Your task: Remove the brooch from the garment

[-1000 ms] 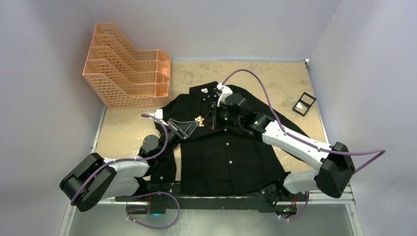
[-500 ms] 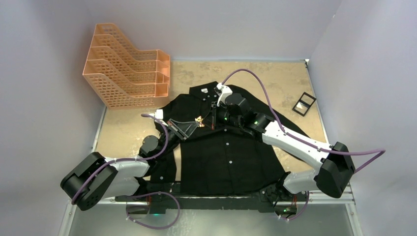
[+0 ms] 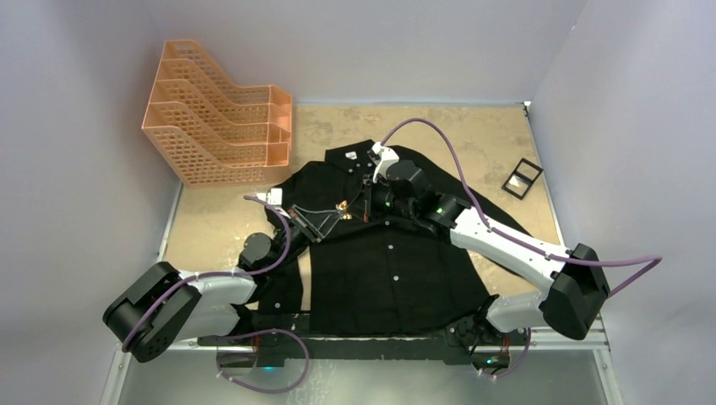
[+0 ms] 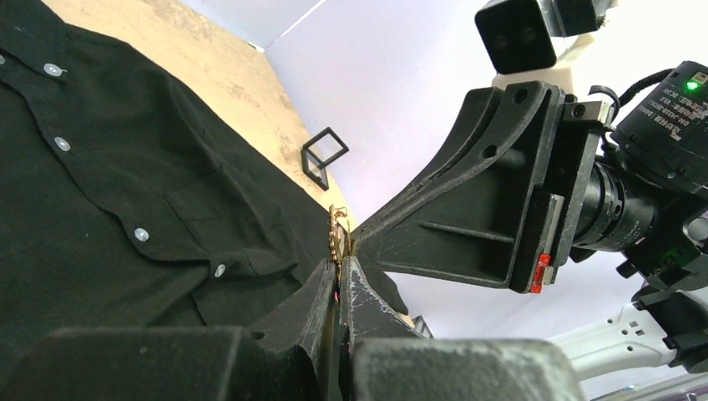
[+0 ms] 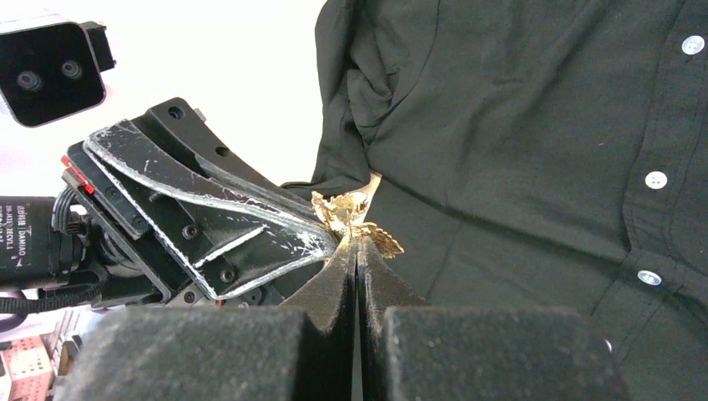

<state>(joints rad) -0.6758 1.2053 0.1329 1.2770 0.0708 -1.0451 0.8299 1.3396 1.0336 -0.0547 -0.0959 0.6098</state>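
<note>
The black garment lies spread on the tan table, collar at the far side. The small golden leaf brooch is held just above its upper left chest, between both grippers. My left gripper comes in from the left and is shut on the brooch, with its tips pinching its lower edge. My right gripper comes in from the right and is shut on the brooch, tips meeting it tip to tip with the left fingers. Whether the pin still passes through the cloth is hidden.
An orange mesh file rack stands at the back left. A small black open frame lies at the back right, also in the left wrist view. The garment fills the space below the right gripper.
Almost nothing. The left arm has shifted very slightly, and both grippers stay shut at the brooch in the same place.
</note>
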